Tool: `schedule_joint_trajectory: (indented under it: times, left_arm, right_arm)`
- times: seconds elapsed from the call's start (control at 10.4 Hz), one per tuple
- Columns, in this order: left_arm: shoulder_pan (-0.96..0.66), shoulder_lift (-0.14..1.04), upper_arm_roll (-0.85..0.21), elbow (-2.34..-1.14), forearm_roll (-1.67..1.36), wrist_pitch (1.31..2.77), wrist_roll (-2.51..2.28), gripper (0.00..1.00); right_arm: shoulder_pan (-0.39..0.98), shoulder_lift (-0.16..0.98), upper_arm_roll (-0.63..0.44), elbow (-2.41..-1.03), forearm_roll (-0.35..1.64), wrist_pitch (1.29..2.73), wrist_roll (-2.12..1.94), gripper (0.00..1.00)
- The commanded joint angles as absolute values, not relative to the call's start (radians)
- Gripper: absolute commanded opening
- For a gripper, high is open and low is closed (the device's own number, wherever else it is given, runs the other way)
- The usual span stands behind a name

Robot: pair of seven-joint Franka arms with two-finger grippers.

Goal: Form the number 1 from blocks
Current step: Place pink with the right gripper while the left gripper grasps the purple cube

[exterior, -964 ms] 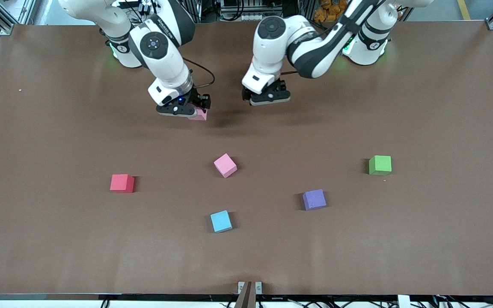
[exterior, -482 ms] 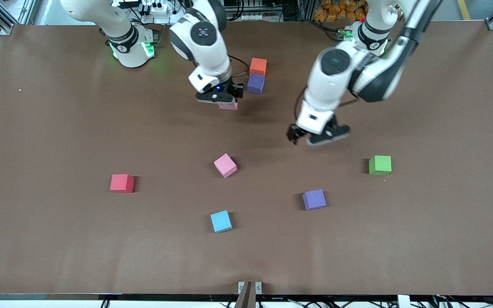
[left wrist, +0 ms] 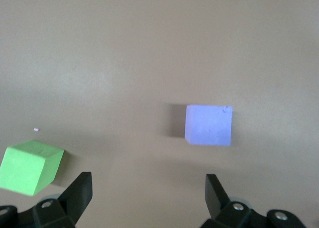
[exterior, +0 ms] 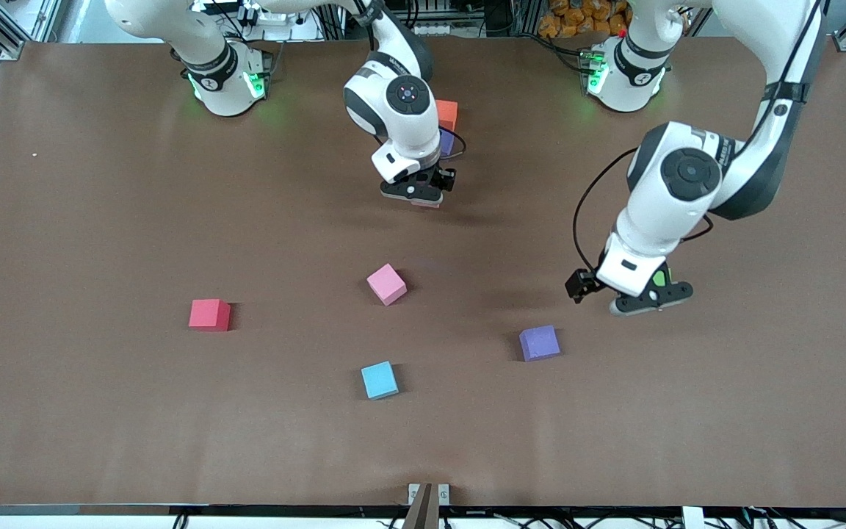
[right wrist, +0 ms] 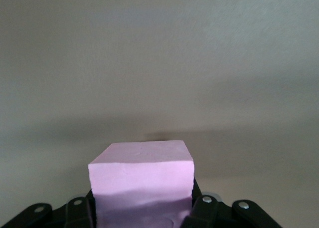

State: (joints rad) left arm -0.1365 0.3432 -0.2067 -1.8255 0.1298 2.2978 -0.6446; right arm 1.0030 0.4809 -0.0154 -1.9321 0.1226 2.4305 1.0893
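Right wrist view: right gripper (right wrist: pixel 142 210) clamps a pink block (right wrist: pixel 141 180) above the bench (exterior: pixel 100 220).
Just beside, toward the bases' edge, sit the orange block (exterior: pixel 448 113) and a purple block (exterior: pixel 447 142). Left gripper (left wrist: pixel 147 188), jaws wide and empty, hangs near the green cube (left wrist: pixel 31 166) and second purple block (left wrist: pixel 209 124); second pink block (exterior: pixel 386 283) mid-bench.

Green cube (exterior: pixel 659 278) mostly hidden under the left gripper (exterior: pixel 632 297), purple block (exterior: pixel 447 142) and orange block (exterior: pixel 448 114) half covered by the right arm, held pink block (right wrist: pixel 142 180) cut off at the right wrist view's lower edge
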Motion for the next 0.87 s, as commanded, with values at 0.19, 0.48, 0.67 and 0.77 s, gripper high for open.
schedule_joint_trajectory:
  times: [0.19, 0.48, 0.67, 0.77]
  left_arm:
    - [-0.355, 0.532, -0.002, -1.62, -0.001, 2.235, -0.582, 1.0]
    - [-0.391, 0.61, 0.02, -1.585, -0.063, 2.235, -0.549, 1.0]
    - [-0.406, 0.667, 0.021, -1.531, -0.069, 2.235, -0.549, 1.0]
    - [-0.408, 0.672, 0.023, -1.525, -0.075, 2.235, -0.549, 1.0]
  right_arm:
    - [1.086, 0.477, 0.004, -1.959, 0.077, 2.453, 1.118, 0.45]
    - [1.086, 0.466, 0.041, -1.993, 0.061, 2.453, 1.121, 0.45]
    - [1.089, 0.469, 0.044, -1.999, 0.041, 2.456, 1.144, 0.45]
    - [1.097, 0.469, 0.048, -1.999, 0.031, 2.456, 1.158, 0.45]
